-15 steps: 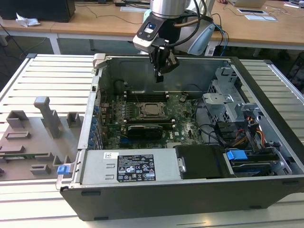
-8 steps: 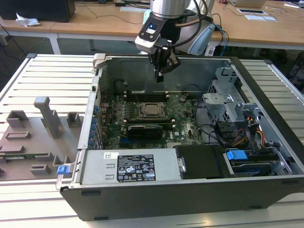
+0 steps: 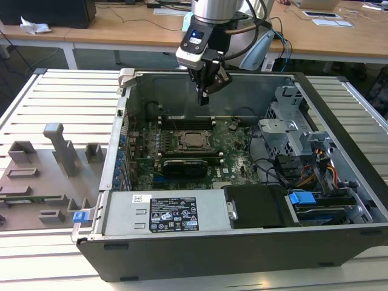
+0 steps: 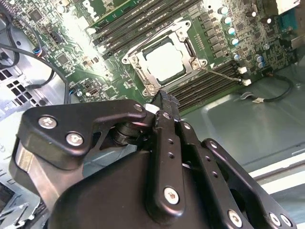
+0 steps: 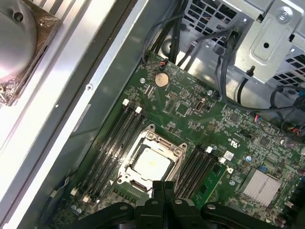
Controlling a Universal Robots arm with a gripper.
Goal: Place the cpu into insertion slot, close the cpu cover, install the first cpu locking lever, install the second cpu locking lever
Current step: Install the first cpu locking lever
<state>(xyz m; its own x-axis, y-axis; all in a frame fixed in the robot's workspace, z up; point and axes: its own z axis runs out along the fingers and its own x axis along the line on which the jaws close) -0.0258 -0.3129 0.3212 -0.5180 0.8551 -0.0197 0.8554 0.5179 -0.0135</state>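
While poised just far of cpu [image 4: 164,62], seated flat under lowered cover [image 4: 137,74], holds gripper [image 3: 204,98] pinched shut and empty, presumably with nothing left to carry.

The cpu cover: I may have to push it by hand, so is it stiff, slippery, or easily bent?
The cpu cover looks like thin bare metal, so probably light and stiff, though it might bend if forced. Its glinting surface suggests it could be slippery.

cpu [image 5: 151,162] silvery-pale | cpu cover [image 4: 178,33] silver | circuit board [image 5: 190,102] green | fingers [image 4: 164,102] black
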